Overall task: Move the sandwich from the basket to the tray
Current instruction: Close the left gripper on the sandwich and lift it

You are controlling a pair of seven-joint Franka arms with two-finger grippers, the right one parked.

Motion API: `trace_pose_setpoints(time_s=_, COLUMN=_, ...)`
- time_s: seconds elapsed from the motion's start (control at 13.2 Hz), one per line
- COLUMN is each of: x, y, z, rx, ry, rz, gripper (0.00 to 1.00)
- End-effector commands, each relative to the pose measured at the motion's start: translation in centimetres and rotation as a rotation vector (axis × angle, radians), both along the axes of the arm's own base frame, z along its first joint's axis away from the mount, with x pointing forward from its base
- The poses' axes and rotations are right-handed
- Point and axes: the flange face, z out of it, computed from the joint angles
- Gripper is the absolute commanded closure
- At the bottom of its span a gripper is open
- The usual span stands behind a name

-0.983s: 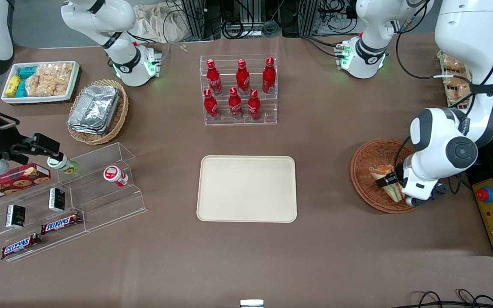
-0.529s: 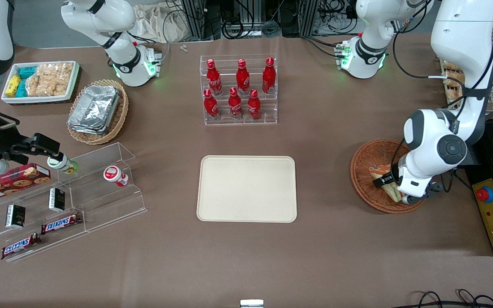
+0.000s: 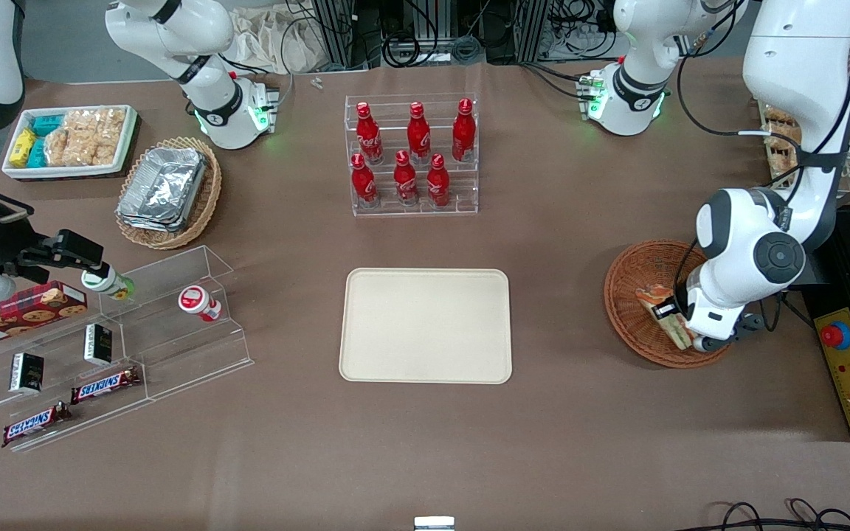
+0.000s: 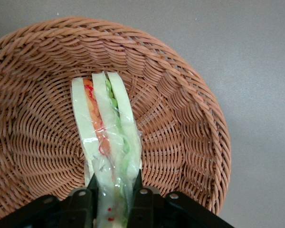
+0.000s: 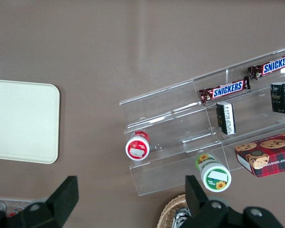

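While the tray (image 3: 425, 325) sits well apart toward the table's middle, the gripper (image 4: 115, 190) is down inside the basket (image 4: 180, 90), fingers (image 4: 138, 183) clamped on both sides of the sandwich (image 4: 107, 137), which is in the basket.

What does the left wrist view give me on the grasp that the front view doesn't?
Only the left wrist view shows the gripper with a finger on each side of the sandwich, its filling stripes visible. Of the two, only the front view shows the tray, nothing on it, toward the parked arm's end from the basket. Both show the sandwich in the basket.
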Motion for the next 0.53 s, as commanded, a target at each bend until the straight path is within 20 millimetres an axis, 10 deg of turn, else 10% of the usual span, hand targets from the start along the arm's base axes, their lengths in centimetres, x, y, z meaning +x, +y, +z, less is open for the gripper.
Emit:
trace_pose_setpoints(time_s=0.0, x=0.0, y=-0.5, z=0.7, rx=-0.004, ry=-0.007, rz=0.009, gripper=1.00)
trace_pose_setpoints(time_s=0.23, x=0.9, y=-0.6, z=3.5, rx=0.001, ry=0.017, rz=-0.014, gripper=1.00)
trace_pose_setpoints(time_s=0.45, x=2.7, y=-1.9, z=10.4, rx=0.007, ry=0.081, rz=-0.041, gripper=1.00)
